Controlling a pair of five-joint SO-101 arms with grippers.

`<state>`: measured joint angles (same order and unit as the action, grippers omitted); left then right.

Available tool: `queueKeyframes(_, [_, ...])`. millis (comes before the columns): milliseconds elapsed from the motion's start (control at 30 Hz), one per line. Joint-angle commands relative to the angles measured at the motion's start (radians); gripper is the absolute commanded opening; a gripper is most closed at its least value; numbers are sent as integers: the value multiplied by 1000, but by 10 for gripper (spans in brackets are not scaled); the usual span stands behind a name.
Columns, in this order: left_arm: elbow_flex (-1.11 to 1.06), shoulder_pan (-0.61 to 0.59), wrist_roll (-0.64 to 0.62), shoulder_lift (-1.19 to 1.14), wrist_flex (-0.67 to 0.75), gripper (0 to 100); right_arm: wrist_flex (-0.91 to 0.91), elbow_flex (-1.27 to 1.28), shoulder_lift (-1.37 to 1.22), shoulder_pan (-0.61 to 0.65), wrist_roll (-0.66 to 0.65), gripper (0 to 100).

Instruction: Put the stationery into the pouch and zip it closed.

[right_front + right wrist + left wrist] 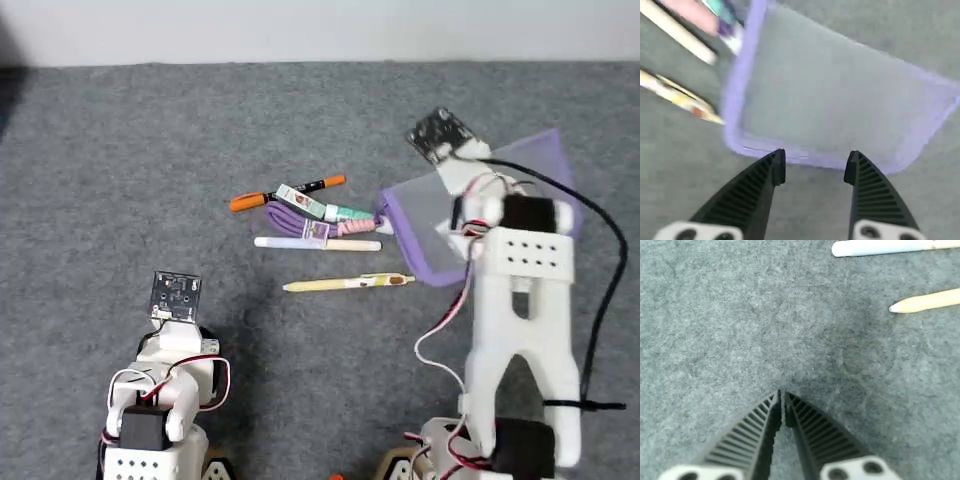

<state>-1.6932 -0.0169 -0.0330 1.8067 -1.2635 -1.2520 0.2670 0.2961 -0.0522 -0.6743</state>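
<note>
A translucent pouch with a purple border (425,225) lies flat at the right of the grey mat. My right gripper (815,157) hovers open just above the pouch's (840,95) near edge, nothing between its fingers. Left of the pouch lies a cluster of stationery: an orange marker (285,192), a white and green pen (325,209), a coiled purple cord (298,225), a cream pen (320,243) and a yellow pen (345,283). My left gripper (782,396) is shut and empty over bare mat, short of the cream pen's tip (880,247) and the yellow pen's tip (925,301).
The grey mat (150,150) covers the table, with a pale wall along its far edge. The right arm's white body (520,300) and black cable (600,230) stretch over the pouch's near right part.
</note>
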Motion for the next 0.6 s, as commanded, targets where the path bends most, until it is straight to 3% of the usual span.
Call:
queueKeyframes(0, [10, -6, -9, 14, 2, 14, -107, -135, -2, 108, 288, 193])
queueKeyframes(233, [10, -6, -9, 14, 2, 14, -58, -160, -27, 308, 629, 194])
queueKeyframes(567, [10, -6, -9, 14, 2, 14, -36, -427, -415, 383, 1071, 194])
